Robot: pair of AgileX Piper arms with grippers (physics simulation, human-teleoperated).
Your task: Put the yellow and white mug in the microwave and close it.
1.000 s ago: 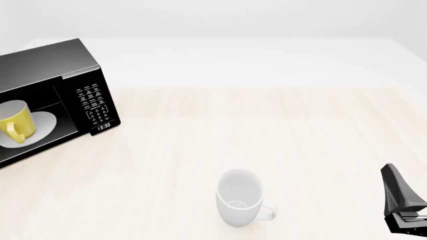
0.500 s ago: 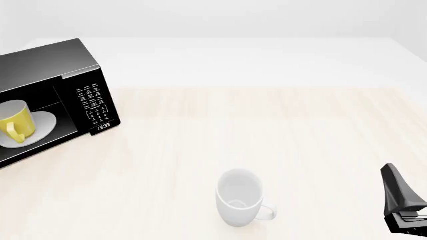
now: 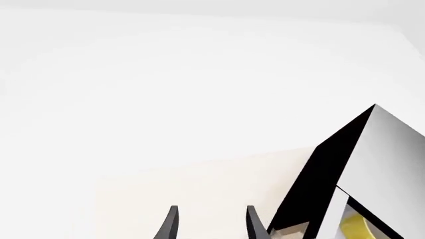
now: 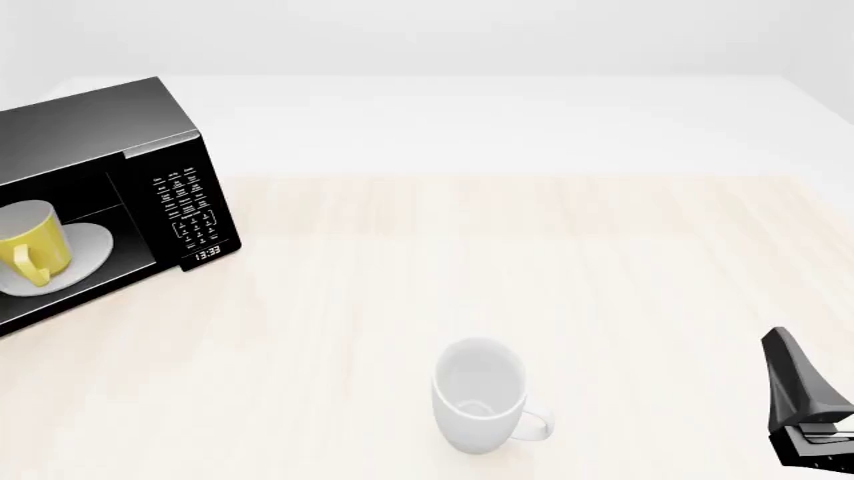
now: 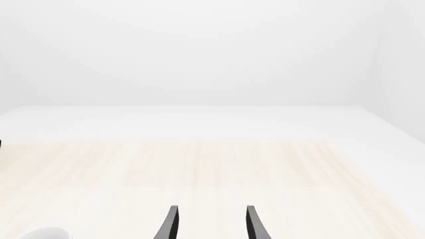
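Yellow and white mug (image 4: 30, 246) upright inside seemingly open black microwave (image 4: 127, 190).

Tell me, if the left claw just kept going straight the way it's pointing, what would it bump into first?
Probably nothing soon. In its wrist view the left gripper is open, with bare table ahead between its fingers. The microwave, yellow and white mug inside, sits off to one side; depth is unclear, so it might clip its corner.

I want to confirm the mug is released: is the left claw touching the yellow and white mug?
Apart. In the left wrist view the left claw is open with bare table between its fingers, and the yellow and white mug sits off to the side inside the microwave.
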